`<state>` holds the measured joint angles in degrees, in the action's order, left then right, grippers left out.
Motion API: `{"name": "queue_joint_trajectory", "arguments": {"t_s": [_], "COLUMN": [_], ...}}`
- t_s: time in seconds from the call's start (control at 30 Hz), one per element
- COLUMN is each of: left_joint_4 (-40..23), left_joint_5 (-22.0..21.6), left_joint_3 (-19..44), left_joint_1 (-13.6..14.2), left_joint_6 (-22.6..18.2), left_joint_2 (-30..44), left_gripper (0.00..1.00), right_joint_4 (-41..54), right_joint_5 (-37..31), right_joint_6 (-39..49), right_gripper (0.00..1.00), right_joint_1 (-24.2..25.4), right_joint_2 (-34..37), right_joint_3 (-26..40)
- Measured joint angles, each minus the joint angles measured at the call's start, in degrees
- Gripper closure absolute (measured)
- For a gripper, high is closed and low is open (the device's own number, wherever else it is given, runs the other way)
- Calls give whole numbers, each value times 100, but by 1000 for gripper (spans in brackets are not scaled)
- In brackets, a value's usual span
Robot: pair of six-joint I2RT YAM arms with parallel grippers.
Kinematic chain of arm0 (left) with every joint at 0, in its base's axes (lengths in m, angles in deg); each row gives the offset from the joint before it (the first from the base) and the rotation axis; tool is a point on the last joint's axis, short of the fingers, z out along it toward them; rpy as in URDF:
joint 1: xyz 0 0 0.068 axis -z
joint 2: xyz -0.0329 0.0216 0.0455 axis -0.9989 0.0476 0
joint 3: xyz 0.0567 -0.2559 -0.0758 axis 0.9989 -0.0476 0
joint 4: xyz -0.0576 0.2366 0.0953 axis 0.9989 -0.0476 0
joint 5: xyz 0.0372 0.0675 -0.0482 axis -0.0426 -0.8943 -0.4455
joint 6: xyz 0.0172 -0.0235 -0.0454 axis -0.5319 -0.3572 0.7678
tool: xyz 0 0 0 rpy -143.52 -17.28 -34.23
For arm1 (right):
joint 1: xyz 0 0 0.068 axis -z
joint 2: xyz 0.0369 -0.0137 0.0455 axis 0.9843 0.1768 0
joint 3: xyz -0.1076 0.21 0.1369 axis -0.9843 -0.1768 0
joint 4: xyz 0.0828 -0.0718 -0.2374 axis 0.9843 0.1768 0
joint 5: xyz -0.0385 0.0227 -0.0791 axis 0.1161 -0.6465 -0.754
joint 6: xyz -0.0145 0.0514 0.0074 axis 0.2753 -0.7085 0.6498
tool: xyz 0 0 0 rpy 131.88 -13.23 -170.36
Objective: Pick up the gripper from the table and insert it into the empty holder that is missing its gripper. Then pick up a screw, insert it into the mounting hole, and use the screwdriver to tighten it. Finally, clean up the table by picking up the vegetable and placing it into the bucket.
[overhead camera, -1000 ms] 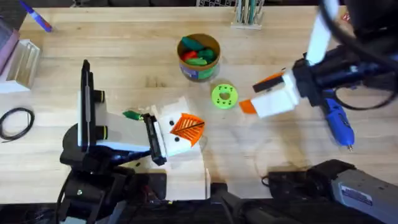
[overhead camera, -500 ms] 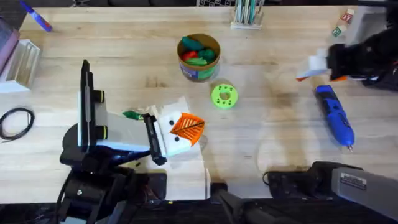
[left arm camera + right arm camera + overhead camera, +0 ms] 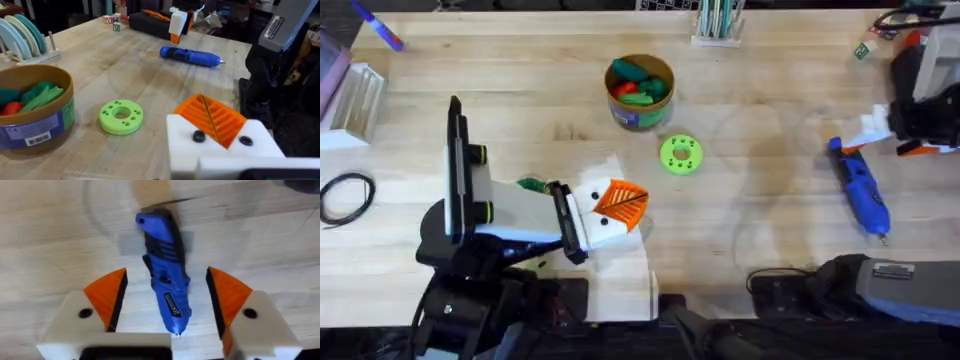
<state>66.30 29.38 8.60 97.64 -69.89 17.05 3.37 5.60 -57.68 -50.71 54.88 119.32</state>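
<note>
Now blue screwdriver (image 3: 165,275) flat between spread right claw (image 3: 167,297), seemingly untouched.

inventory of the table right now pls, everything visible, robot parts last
screwdriver: 1, blue, lying flat at the table's right, between the right gripper's open fingers without touching them
bucket: 1, tan with a label band, centre back, green and red toy vegetables inside
disc with holes: 1, bright green, just in front of the bucket
vegetable: 1, dark green, beside the left arm, partly hidden
marker pen: 1, blue-purple, far left corner
cable loop: 1, black, left edge
rack: 1, pale, back edge
left gripper: white blocks, orange ribbed pads, low over the table at centre front
right gripper: white and orange, open, straddling the screwdriver
</note>
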Motion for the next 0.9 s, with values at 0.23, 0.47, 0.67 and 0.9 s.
{"name": "queue_joint_trajectory", "arguments": {"t_s": [0.23,0.47,0.67,0.9], "left_joint_4": [0,2,2,2], "left_joint_5": [-2,-13,-13,-15], "left_joint_3": [0,0,0,0], "left_joint_1": [0,0,0,0], "left_joint_6": [0,0,0,0], "left_joint_2": [0,0,0,0], "left_gripper": [990,990,990,990], "right_joint_4": [-175,-262,-464,-466], "right_joint_5": [-22,-34,-55,-31], "right_joint_6": [649,857,957,948], "right_gripper": [84,134,708,978], "right_joint_1": [107,107,109,116], "right_joint_2": [722,1434,1501,1483], "right_joint_3": [0,-2,-4,-5]}}
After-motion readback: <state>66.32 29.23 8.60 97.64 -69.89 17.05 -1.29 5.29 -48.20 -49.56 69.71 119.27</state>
